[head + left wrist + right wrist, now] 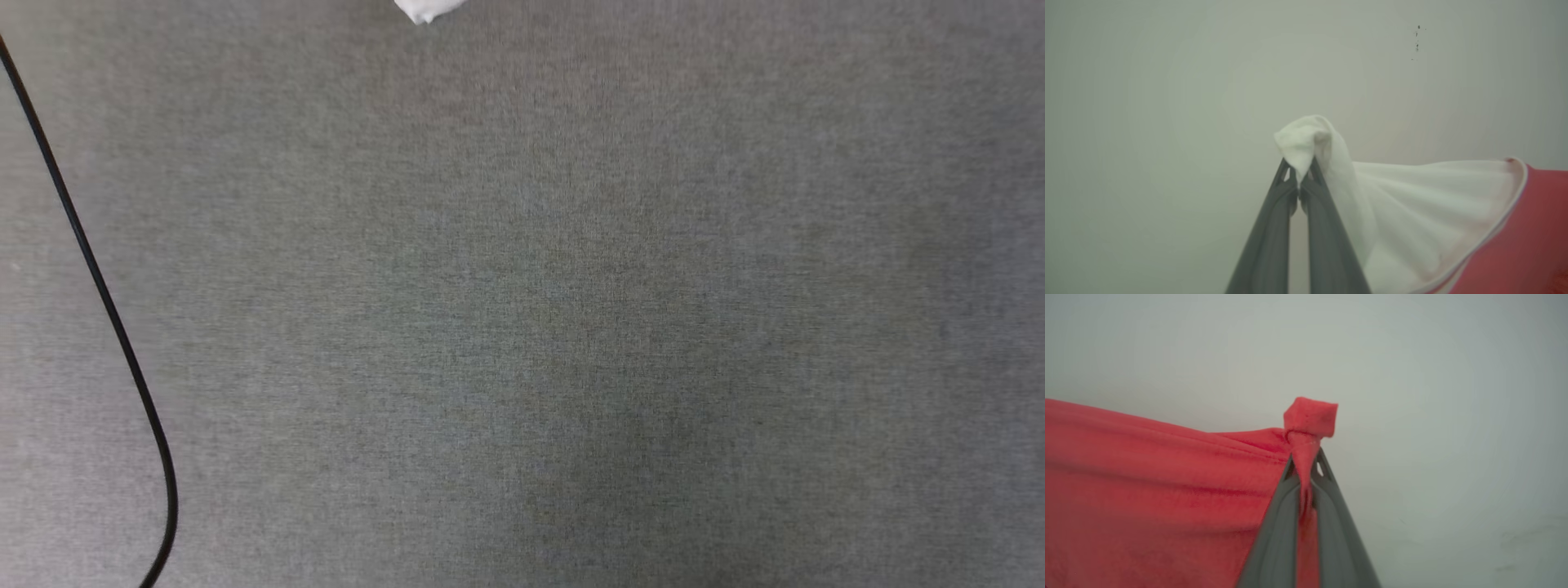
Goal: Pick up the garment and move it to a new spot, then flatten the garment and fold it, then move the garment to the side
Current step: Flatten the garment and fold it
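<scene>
Head view: a grey desk (571, 327), a black cable (98, 286) down its left side, and a white scrap of cloth (424, 10) at the top edge.

Left wrist view: the left hand (1300, 173) is clenched on a white corner of the garment (1412, 212), which spreads to its right.

Right wrist view: the right hand (1306, 465) is clenched on a red fold, and the cloth stretches to its left.

The left gripper (1299, 173) pinches a white fold of the garment (1412, 204), the right gripper (1305, 467) a red fold.
</scene>
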You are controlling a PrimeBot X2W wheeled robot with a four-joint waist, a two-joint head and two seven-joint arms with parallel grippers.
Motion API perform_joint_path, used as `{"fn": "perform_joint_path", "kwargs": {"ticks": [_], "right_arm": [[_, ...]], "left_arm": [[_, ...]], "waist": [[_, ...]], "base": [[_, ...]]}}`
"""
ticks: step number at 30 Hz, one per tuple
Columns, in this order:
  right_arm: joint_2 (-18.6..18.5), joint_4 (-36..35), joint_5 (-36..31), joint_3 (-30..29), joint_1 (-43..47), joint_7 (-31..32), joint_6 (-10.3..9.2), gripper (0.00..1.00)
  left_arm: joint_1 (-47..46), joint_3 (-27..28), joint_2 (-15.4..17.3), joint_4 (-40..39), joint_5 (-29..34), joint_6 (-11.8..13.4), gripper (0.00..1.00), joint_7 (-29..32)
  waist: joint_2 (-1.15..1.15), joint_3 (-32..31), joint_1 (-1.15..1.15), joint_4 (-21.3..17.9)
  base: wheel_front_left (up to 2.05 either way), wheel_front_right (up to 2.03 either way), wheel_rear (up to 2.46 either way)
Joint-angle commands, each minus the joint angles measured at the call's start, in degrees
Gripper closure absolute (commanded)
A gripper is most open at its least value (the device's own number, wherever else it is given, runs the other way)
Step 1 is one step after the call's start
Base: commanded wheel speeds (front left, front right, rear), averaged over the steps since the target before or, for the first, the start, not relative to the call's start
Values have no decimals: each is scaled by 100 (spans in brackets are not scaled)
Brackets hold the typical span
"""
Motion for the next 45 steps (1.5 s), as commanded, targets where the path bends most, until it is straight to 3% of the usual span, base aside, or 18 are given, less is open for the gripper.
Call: {"fn": "perform_joint_path", "kwargs": {"ticks": [1,10,11,16,23,36,45], "right_arm": [[-104,72,-53,-119,-130,-66,-75,100],[105,1154,-89,8,-608,-765,-69,100],[145,1531,-9,98,-483,-965,-48,100],[159,2075,231,322,81,-1309,-47,100],[46,2320,781,740,1534,-1804,-48,100],[-312,1370,1774,1365,4623,-2088,-49,100],[-372,82,2193,1238,6768,-1594,-56,100]], "left_arm": [[-125,48,219,100,-28,73,100,-66],[-1,-454,111,386,-562,62,100,-236],[290,-714,140,342,-826,50,100,-256],[1141,-1112,235,162,-1236,48,100,-283],[2983,-529,206,-659,-1120,48,100,-290],[6712,1140,-641,-1992,-211,50,100,-293],[8539,1563,-942,-2429,202,118,100,-293]], "waist": [[0,283,-2,-14],[0,733,-2,20],[0,758,-2,27],[0,534,-2,10],[0,-51,-2,51],[0,-1415,-2,115],[0,-2424,-2,152]], "base": [[0,0,0],[0,0,0],[0,0,0],[0,0,0],[0,0,0],[0,0,0],[0,0,0]]}}
